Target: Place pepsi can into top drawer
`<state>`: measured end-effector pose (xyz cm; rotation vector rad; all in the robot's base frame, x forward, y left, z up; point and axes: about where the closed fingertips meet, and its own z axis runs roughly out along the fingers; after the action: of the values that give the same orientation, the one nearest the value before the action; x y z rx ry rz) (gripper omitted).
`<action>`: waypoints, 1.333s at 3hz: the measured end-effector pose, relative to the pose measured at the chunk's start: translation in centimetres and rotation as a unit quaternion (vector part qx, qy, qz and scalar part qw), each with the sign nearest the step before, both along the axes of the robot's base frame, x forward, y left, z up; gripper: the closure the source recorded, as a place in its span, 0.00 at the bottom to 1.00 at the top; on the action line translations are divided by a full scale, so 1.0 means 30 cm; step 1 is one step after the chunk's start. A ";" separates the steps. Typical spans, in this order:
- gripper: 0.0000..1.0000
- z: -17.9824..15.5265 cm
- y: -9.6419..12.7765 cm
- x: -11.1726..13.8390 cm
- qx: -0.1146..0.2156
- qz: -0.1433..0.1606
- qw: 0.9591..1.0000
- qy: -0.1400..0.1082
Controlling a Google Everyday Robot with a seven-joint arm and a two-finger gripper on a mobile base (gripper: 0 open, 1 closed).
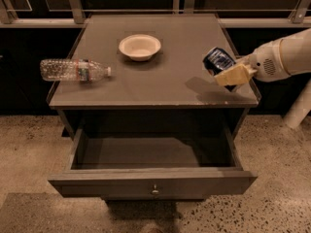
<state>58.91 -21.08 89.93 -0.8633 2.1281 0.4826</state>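
Camera view: pepsi can [219, 60] hangs tilted over the right-front part of the bench [160, 89]. Judging by the shadow beneath it, it is off the surface. It's not in the top drawer [121, 182] yet; the drawer stands open below the bench front, knob [155, 190] at centre.

Gripper [229, 73] is just right of and below the can, jaws pinching it near its lower end.

Risks:
- The grip looks low and off-centre on a tilted, smooth can, so a fast swing could let it pivot or slip out.
- The can is close to the bench's right edge, but a drop here likely lands on the bench top, not in the drawer.
- The route down has to clear the bench's front lip. Cutting it short could clip the can on the lip or on the drawer's right wall.
- Releasing high means bounce and roll inside the drawer.

Bowl [140, 46] and water bottle [75, 70] are well apart to the left, off the likely path.

Arm [286, 55] enters from the right frame edge, forearm roughly level, wrist aimed left toward the bench.
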 end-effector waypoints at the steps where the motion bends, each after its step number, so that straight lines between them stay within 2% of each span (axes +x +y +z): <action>1: 1.00 -0.045 0.007 -0.019 -0.001 0.002 1.000 0.014; 2: 1.00 -0.067 0.021 -0.049 0.004 0.010 1.000 0.020; 3: 1.00 -0.126 0.010 -0.149 0.033 -0.009 0.999 0.041; 4: 1.00 -0.193 -0.017 -0.283 0.049 -0.035 0.996 0.070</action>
<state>50.41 -21.59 84.15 -0.7165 2.2333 0.6215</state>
